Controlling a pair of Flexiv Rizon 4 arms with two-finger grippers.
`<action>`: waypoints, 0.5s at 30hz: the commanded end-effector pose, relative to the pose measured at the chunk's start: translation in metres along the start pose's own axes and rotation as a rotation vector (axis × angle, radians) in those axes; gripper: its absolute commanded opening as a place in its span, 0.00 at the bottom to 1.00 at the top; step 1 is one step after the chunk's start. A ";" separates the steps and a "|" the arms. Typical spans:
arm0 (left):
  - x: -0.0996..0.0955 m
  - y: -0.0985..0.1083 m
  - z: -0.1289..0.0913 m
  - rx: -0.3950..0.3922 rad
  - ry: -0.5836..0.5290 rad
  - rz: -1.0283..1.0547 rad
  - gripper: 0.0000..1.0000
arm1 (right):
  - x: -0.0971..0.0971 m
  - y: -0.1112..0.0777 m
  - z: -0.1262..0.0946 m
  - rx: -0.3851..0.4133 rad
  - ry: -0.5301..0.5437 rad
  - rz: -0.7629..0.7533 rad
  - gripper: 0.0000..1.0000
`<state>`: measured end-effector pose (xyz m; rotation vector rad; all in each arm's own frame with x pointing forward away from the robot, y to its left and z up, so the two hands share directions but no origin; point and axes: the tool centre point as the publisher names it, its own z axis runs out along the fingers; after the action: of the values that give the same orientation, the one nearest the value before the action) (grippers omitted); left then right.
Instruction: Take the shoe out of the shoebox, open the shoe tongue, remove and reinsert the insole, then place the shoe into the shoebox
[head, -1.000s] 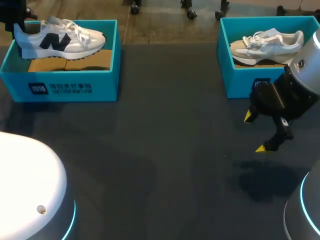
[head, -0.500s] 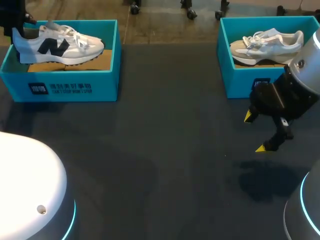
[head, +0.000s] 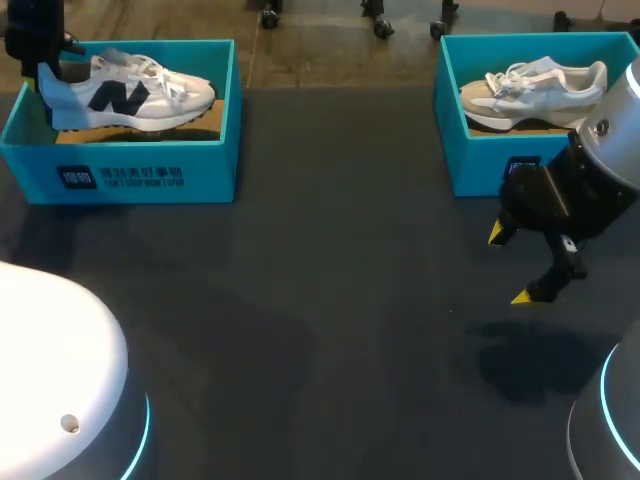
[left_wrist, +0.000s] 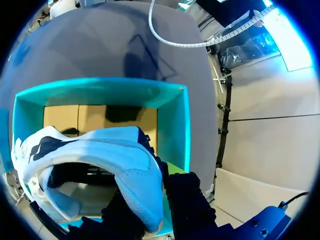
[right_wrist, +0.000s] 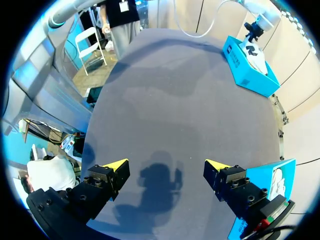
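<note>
The white shoe (head: 130, 92) with the dark side mark is sitting at the upper left of the head view, inside the walls of the left shoebox (head: 120, 172), toe pointing toward the frame's middle. Your left gripper (head: 38, 55) is pinching its heel. In the left wrist view the padded heel collar is running between the two dark fingers, which are pressing it from both sides. That grip is probably leaving the tongue and the opening free for later work. Whether the sole is touching the brown cardboard insert (head: 170, 125) or hanging just above it, you cannot tell.

Your right gripper (head: 510, 265) is hovering at the middle right with its yellow tips spread wide and nothing between them. It is likely waiting where the shoe could be set down and worked on. Just behind it, the right shoebox (head: 470, 170) is holding a second pale shoe (head: 535, 90).

The dark table (head: 320, 300) is stretching between the two boxes, catching the right gripper's shadow.
</note>
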<state>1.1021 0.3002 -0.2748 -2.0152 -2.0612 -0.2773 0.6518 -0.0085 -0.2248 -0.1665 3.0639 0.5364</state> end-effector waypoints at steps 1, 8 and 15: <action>-0.001 0.016 0.012 0.026 -0.004 -0.006 0.00 | -0.001 0.000 0.002 0.001 0.002 -0.001 1.00; -0.002 0.001 0.020 0.045 -0.006 0.012 0.00 | -0.001 0.000 0.002 0.001 0.002 -0.001 1.00; 0.003 -0.025 0.026 0.023 0.002 0.029 0.00 | -0.001 0.000 0.002 0.001 0.002 -0.001 1.00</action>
<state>1.0937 0.3091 -0.2995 -2.0035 -2.0104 -0.2063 0.6518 -0.0085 -0.2248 -0.1665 3.0639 0.5364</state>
